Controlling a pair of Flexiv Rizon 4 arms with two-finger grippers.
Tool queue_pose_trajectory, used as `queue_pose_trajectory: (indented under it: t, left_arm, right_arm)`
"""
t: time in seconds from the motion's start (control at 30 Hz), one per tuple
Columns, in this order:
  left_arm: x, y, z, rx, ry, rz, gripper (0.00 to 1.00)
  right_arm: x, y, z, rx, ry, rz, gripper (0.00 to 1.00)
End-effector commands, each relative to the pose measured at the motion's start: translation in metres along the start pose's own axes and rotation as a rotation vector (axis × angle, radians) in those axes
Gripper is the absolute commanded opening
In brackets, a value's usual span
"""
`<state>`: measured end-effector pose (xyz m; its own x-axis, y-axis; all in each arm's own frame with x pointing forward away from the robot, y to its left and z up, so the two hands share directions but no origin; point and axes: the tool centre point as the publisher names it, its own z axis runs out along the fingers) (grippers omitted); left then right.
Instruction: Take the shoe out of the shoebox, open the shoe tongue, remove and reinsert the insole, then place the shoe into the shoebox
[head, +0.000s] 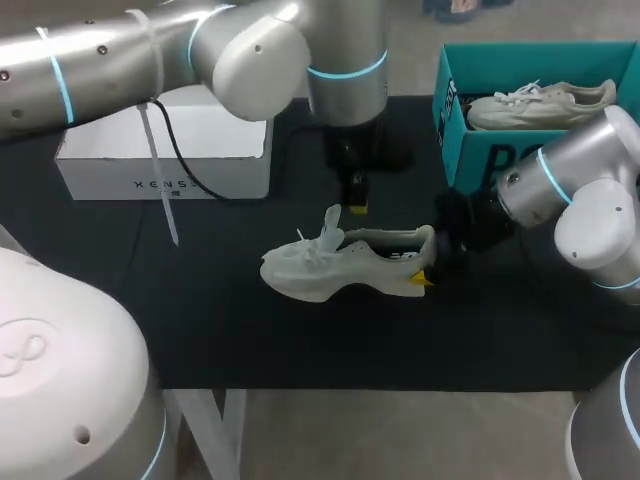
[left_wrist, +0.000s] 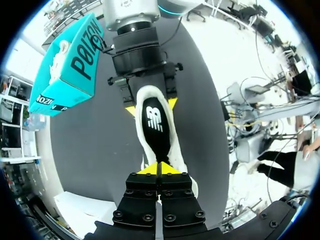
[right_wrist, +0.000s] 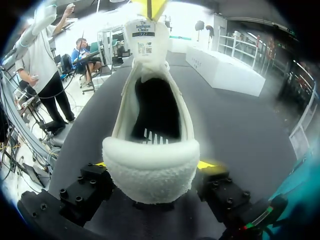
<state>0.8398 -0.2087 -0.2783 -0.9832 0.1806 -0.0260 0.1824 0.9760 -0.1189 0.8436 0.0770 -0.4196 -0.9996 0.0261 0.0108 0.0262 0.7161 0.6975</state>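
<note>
On the black worktop (head: 250, 330), between the two arms, one white shoe (head: 310, 272) is held at the heel.
At the back right stands the teal shoebox (head: 468, 150), open, with a second shoe (head: 540, 103) lying in it, and a white box (head: 170, 150) sits at the back left. The white shoe rests near the middle of the worktop, well apart from the shoebox, with its heel toward the right arm. The right gripper (head: 428, 275) is spread wide around the heel, and one yellow tip presses on each side of it. The left gripper (head: 356, 207) comes down from above with its fingers pressed almost together, clear of the tongue (right_wrist: 142, 40), which stands lifted away from the opening. Inside the shoe, the black insole (left_wrist: 156, 127) can be seen.
</note>
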Motion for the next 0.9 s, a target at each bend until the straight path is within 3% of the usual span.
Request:
queue_pose_trajectory:
  t: [0.03,0.27,0.47,0.63,0.9]
  left_arm:
    - [0.002,0.004,0.0,0.032,-0.004,0.001,0.0]
    - [0.002,0.004,0.0,0.032,-0.004,0.001,0.0]
    - [0.001,-0.001,0.009,0.089,-0.021,-0.027,0.0]
    - [0.002,-0.016,0.021,0.15,-0.015,0.015,0.0]
    - [0.002,-0.038,0.046,0.18,0.007,0.084,0.0]
  right_arm:
    - [-0.002,-0.001,0.003,0.003,0.0,0.001,0.0]
    - [-0.002,-0.001,0.003,0.003,0.0,0.001,0.0]
    - [-0.002,-0.001,0.003,0.003,0.0,0.001,0.0]
    - [-0.002,-0.001,0.003,0.003,0.0,0.001,0.0]
    - [-0.002,-0.001,0.003,0.003,0.0,0.001,0.0]
